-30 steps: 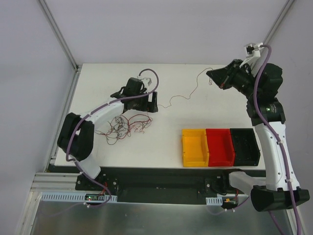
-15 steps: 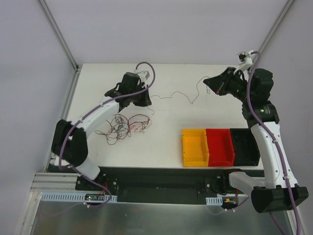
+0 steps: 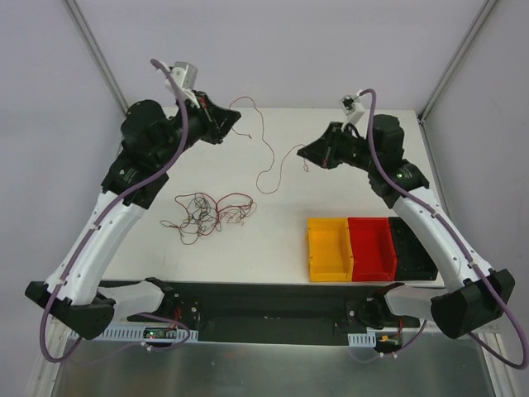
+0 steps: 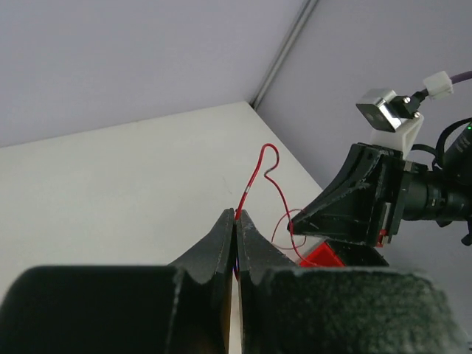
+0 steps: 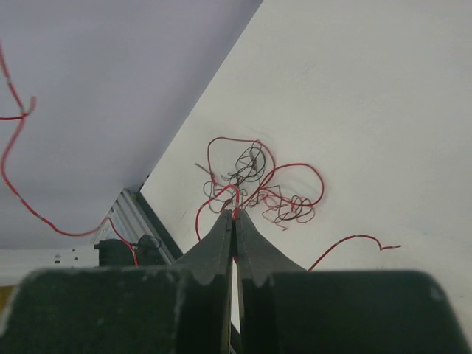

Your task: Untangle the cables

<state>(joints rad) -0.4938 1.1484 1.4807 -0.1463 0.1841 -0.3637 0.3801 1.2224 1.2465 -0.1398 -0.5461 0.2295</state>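
Note:
A single red cable (image 3: 267,157) hangs in a slack loop between my two grippers above the table. My left gripper (image 3: 238,126) is raised at the back left and shut on one end of it; in the left wrist view the red cable (image 4: 254,181) runs out of the shut left gripper (image 4: 236,215). My right gripper (image 3: 302,154) is shut on the other end, and the right gripper (image 5: 234,214) shows a red tip pinched between its jaws. The other cables lie in a tangle (image 3: 207,213) on the table, also seen as a tangle (image 5: 254,184) below the right gripper.
A yellow bin (image 3: 329,248), a red bin (image 3: 370,246) and a black bin (image 3: 412,246) stand side by side at the front right of the white table (image 3: 347,198). Grey walls with metal posts close in the back and sides.
My left gripper shut on the stretched cable near the tangle and rose to the back left with it. The right gripper moved left and lower, so the cable now hangs slack between them.

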